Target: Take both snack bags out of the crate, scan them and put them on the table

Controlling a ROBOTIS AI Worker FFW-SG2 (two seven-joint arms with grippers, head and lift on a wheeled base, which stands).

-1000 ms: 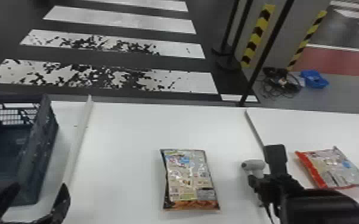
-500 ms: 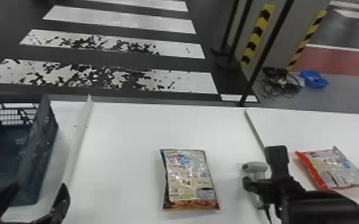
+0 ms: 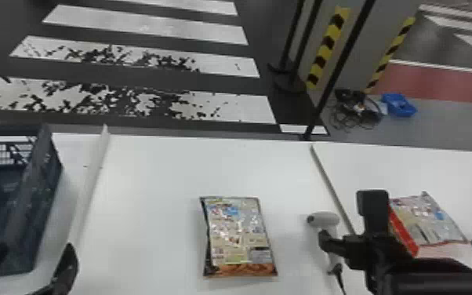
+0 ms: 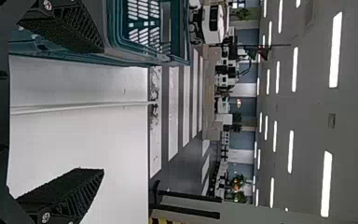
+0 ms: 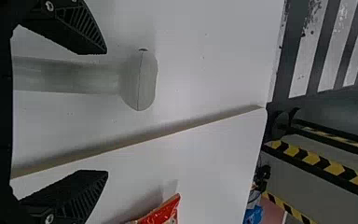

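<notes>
On the surface (image 3: 153, 168), you've got both bags out of the crate (image 3: 37, 188), so the unloading part's done AFAICT. Bag no. 1 (image 3: 241, 239) lies flat mid-surface, printed side up; bag no. 2 (image 3: 427, 219) lies on the robot's right, past the raised edge (image 3: 331, 188), partly behind the right arm (image 3: 435, 278).

Scan status: can't confirm for either. Nothing visible proves a read, so treat it as TBC. Bag no. 2 may be the finished one, given where it's parked; bag no. 1 may have had its scan too, but that's your call.

Your R tool (image 5: 105, 112) is spread, w/ the scanner (image 5: 137, 81) lying on the surface below its fingers, so no grip on it. Your L tool (image 3: 35, 251) is also spread, holding nothing, down by the crate.

Left to do, est.: move the R tool on to bag no. 1, leave both bags on the surface. If it's already scanned, you're basically done.
</notes>
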